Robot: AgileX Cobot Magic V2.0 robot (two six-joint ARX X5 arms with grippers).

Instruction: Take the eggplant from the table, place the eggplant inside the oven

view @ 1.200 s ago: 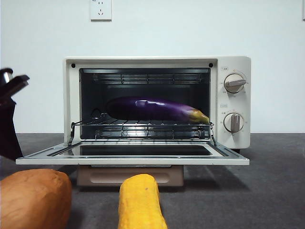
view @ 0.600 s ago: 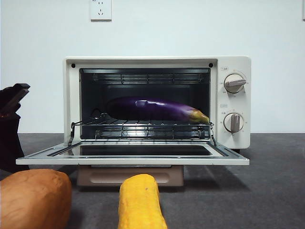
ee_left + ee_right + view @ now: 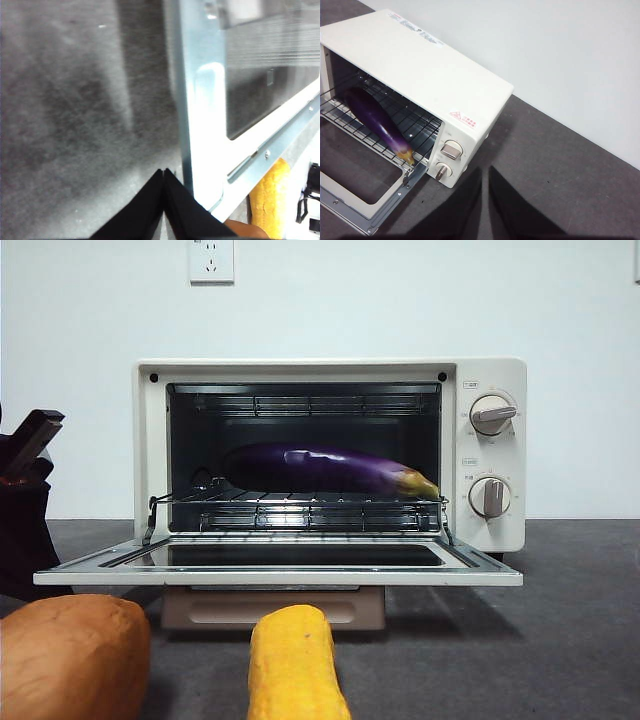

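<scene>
Table [image 3: 580,640]: eggplant [image 3: 330,468] in oven [image 3: 300,372].

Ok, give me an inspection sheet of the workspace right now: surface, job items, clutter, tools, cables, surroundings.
Surface: dark grey table, mottled.
Job's things: eggplant lies on the wire rack inside the oven; oven door open, folded down flat.
Clutter: sweet potato and corn cob on the table in front of the door.
Tools: left tool shut, empty, beside the door's edge; right tool shut, empty, above the table near the oven's knob side.
Cables: nothing seen.
Surroundings: white wall with a socket.
</scene>
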